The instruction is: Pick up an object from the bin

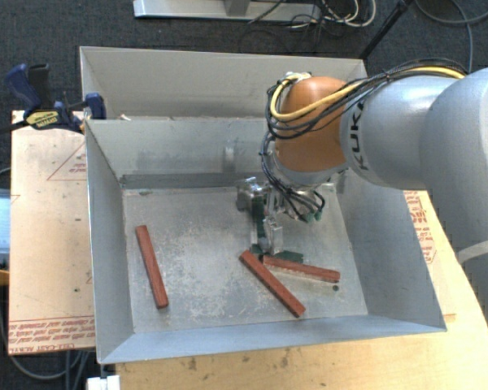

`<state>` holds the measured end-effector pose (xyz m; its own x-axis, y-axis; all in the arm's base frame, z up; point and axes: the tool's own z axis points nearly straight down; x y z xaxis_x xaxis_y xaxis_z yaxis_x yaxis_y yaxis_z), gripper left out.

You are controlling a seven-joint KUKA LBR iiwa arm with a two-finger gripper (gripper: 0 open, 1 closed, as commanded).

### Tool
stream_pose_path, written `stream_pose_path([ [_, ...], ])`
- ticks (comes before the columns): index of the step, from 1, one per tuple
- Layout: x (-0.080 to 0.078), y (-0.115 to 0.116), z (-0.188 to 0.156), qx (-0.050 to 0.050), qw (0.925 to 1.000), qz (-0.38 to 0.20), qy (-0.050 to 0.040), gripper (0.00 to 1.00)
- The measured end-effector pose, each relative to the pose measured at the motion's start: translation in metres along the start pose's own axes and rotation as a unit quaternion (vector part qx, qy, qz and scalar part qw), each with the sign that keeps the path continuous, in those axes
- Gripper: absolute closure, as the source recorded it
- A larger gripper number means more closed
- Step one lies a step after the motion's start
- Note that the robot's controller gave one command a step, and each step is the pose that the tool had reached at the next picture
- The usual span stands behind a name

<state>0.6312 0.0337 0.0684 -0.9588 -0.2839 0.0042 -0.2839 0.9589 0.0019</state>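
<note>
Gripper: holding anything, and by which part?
Cannot tell. The gripper is down where the diagonal brown stick and the level brown stick meet; no hold on either is visible.

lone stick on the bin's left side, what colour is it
The stick is reddish brown, plain to see in the camera view.

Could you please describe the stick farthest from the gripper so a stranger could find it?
Look in the grey metal bin, on the left of its floor. The reddish-brown flat stick lies there alone; the other two sticks form a V by the gripper.
</note>
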Motion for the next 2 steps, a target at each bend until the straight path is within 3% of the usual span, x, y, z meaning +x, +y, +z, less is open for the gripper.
stream_pose_path([
  [1,-0.0158,-0.0285,-0.0041,0.002,0.9396,-0.342,-0.0036,0.00],
  [2,-0.0164,-0.0277,-0.0049,0.001,0.9396,-0.342,-0.0044,1.00],
])
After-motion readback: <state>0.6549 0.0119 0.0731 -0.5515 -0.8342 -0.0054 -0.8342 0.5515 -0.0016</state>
